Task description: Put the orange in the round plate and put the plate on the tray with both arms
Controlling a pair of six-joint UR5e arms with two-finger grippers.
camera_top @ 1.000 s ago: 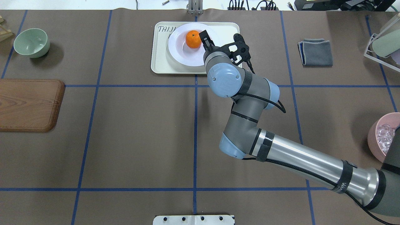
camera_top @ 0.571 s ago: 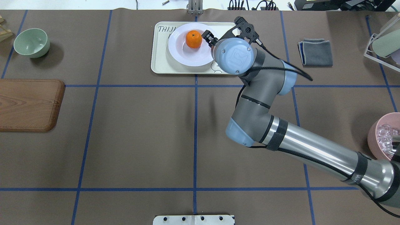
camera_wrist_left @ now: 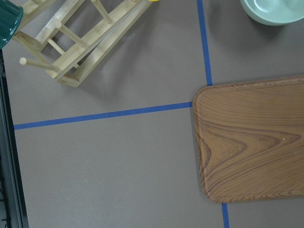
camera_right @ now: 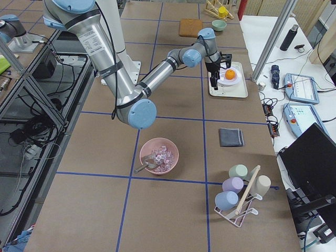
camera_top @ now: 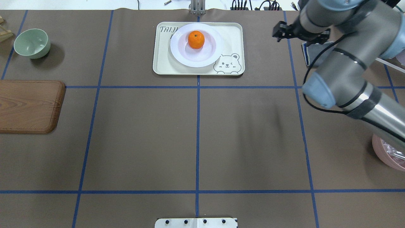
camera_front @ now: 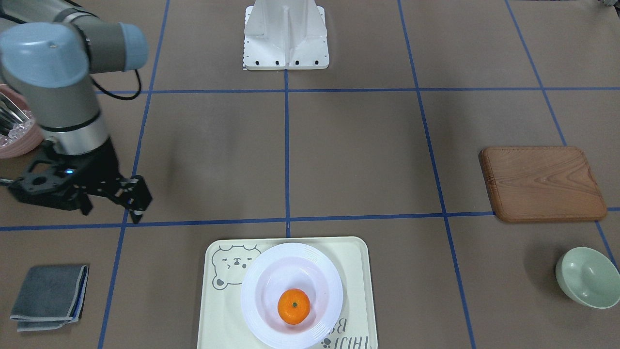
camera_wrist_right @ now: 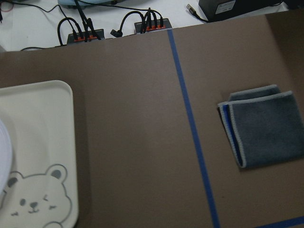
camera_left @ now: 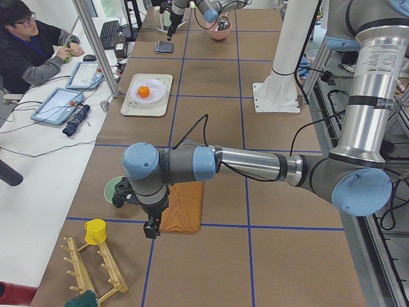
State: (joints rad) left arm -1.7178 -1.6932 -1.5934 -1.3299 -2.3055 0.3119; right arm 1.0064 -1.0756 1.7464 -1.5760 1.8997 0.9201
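Brown table: grey cloth near tray; wooden board, mint bowl opposite.

You are in a robotics lab: a table papered brown and gridded with blue tape, a person at tablets upper left, plugged cables along the top edge.

apparently "TAIJI" on tray, second word unreadable
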